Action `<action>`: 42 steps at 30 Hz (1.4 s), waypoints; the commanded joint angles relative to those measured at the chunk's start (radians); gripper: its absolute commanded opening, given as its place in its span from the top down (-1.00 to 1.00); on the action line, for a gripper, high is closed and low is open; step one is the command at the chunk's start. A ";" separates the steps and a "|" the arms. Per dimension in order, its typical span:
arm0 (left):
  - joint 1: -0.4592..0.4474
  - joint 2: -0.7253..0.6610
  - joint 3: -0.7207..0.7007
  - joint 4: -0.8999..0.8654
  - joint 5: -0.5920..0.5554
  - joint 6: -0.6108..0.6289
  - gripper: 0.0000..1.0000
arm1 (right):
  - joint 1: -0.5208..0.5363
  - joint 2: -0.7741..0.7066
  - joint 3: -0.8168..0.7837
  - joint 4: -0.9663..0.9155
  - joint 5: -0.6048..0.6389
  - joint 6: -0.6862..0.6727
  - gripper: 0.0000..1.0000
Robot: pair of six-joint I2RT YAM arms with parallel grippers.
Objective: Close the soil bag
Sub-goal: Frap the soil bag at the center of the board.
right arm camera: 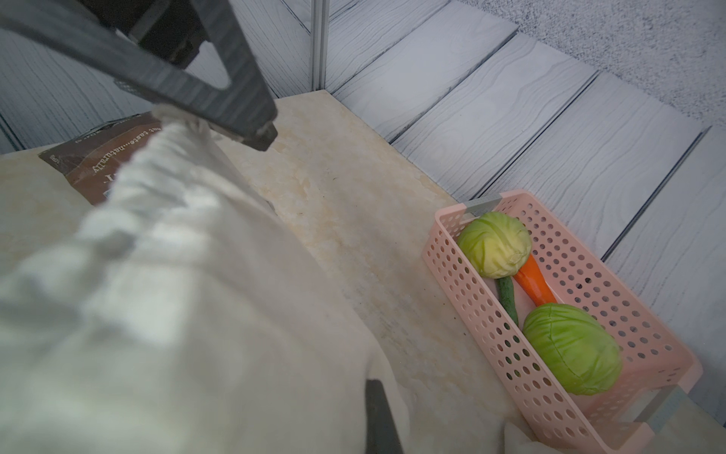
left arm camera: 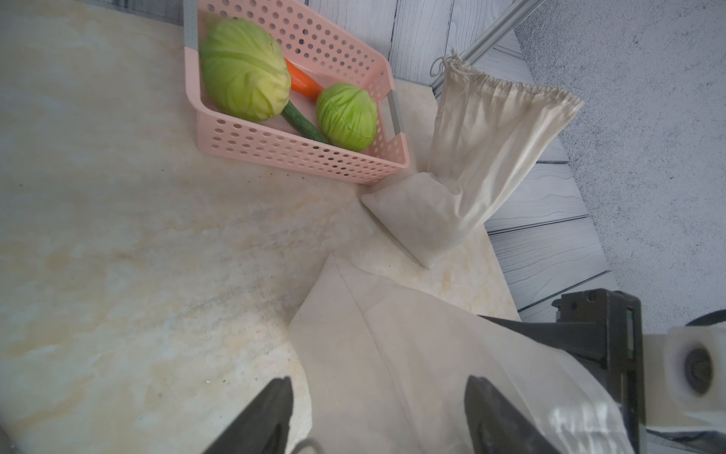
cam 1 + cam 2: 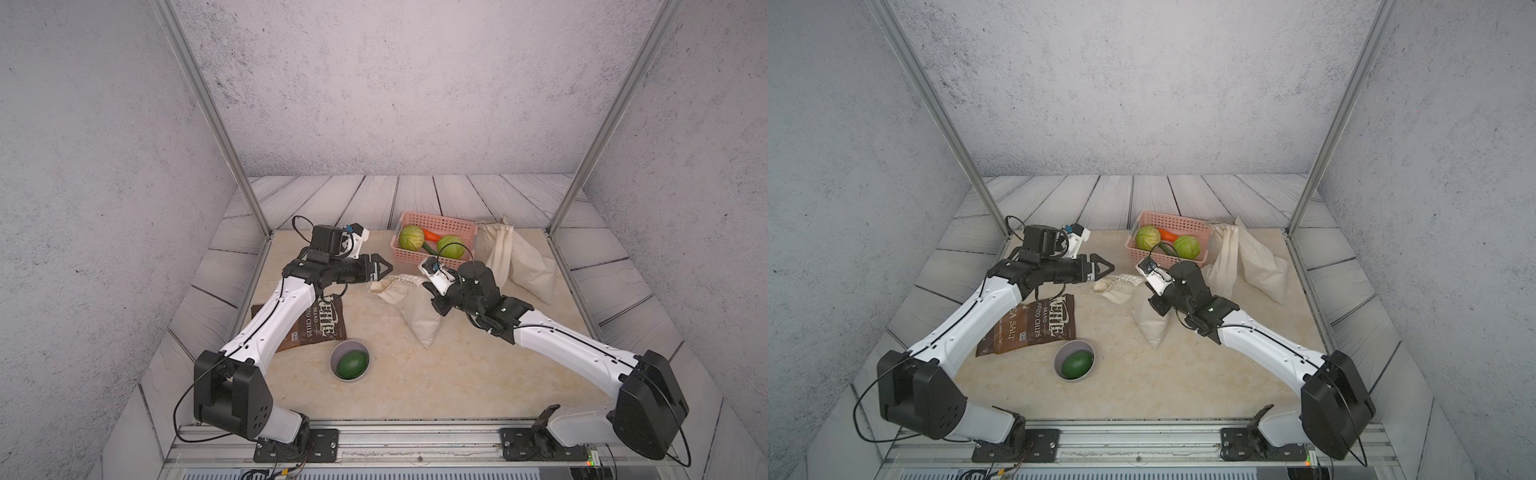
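The left pincer stands spread at the gathered mouth of the soil bag; the right pincer pinches the mouth's other end.

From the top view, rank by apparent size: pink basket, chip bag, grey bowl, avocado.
1. pink basket and chip bag: look alike, and the left arm hides part of the bag.
2. grey bowl.
3. avocado, inside the bowl.

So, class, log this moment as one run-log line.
soil bag: mouth gathered | left gripper: open, at mouth | right gripper: shut, by mouth, grip unclear
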 commanded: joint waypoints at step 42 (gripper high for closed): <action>-0.079 -0.175 -0.044 -0.242 -0.065 0.092 -0.25 | -0.003 -0.004 -0.001 0.032 0.039 0.010 1.00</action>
